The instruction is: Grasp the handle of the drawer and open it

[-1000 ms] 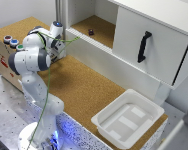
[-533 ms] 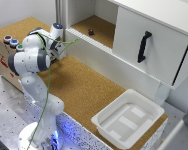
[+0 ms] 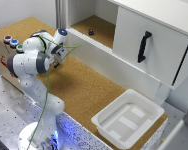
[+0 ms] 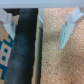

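A: Well, where does the arm stand against the job?

B: The gripper (image 3: 56, 61) hangs over the cork tabletop (image 3: 89, 90) at the exterior view's left, beside a cardboard box (image 3: 5, 56) that carries coloured buttons. The handle (image 3: 143, 46), a black D-shaped pull mounted upright, sits on the cabinet's sliding door at the exterior view's right, well apart from the gripper. The door stands at the right, leaving the cabinet's left side open.

A: And the jaws?

B: Released. In the wrist view the two pale fingers (image 4: 66, 31) stand apart with a dark object and cork between them.

A: So how should the reach go?

B: I would swing the wrist across the tabletop and turn it so the fingers face the panel squarely, one on each side of the upright bar, between its two mounting ends. Close only once the bar sits deep between the pads, then slide it sideways along the door's travel; a slanted pull could bind it or slip off the bar. The white plastic tub (image 3: 128, 119) lies low near the cabinet, so the elbow should pass clear of it.

A: Any labels to read?

B: There is red marking on the box side and a blue-and-white pattern in the wrist view, but both are too blurred to read
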Action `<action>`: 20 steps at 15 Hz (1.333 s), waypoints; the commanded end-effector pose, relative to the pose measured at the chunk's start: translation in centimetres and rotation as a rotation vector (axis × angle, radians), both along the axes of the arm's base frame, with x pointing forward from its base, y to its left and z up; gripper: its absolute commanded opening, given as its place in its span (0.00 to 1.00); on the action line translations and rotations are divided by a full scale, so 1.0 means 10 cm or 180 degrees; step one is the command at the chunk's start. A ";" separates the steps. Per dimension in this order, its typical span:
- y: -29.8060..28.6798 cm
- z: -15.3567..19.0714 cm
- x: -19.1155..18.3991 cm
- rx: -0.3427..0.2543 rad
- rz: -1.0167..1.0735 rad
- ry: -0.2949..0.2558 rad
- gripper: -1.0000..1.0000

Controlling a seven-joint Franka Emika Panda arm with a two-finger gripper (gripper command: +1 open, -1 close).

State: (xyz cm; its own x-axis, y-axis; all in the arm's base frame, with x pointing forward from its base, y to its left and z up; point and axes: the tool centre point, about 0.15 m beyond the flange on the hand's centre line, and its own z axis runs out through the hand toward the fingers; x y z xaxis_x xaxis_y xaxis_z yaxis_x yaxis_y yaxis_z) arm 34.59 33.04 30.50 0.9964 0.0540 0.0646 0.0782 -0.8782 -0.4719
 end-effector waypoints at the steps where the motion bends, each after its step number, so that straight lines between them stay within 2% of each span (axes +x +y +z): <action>1: -0.05 -0.17 0.10 0.0182 0.0134 -0.0118 0.00; 5: -0.07 -0.17 0.26 0.0053 0.0252 -0.0146 0.00; 12: -0.28 -0.19 0.32 0.0128 0.0173 -0.0145 0.00; 20: -0.78 -0.21 0.29 0.0105 0.0066 -0.0128 0.00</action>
